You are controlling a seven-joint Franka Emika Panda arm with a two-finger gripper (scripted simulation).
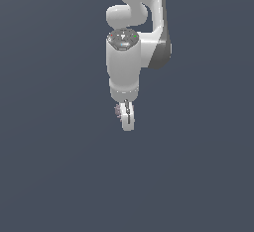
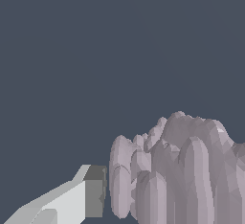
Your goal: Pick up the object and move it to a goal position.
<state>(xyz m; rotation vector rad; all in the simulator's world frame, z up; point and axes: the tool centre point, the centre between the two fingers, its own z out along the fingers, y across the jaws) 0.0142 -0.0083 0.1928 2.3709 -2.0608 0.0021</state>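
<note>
My white gripper (image 1: 127, 123) points straight down in the middle of the exterior view. The object (image 1: 118, 110) is a small lumpy mauve-grey thing that sticks out from between the fingers towards the exterior view's left. In the wrist view the object (image 2: 177, 170) fills the space close to the camera. One white finger with a grey pad (image 2: 94, 190) presses against its side. The other finger is hidden behind the object. The gripper is shut on the object.
The arm's white links (image 1: 130, 37) rise above the gripper. Around it there is only a plain dark blue-grey ground (image 1: 54, 176), and no goal marker shows.
</note>
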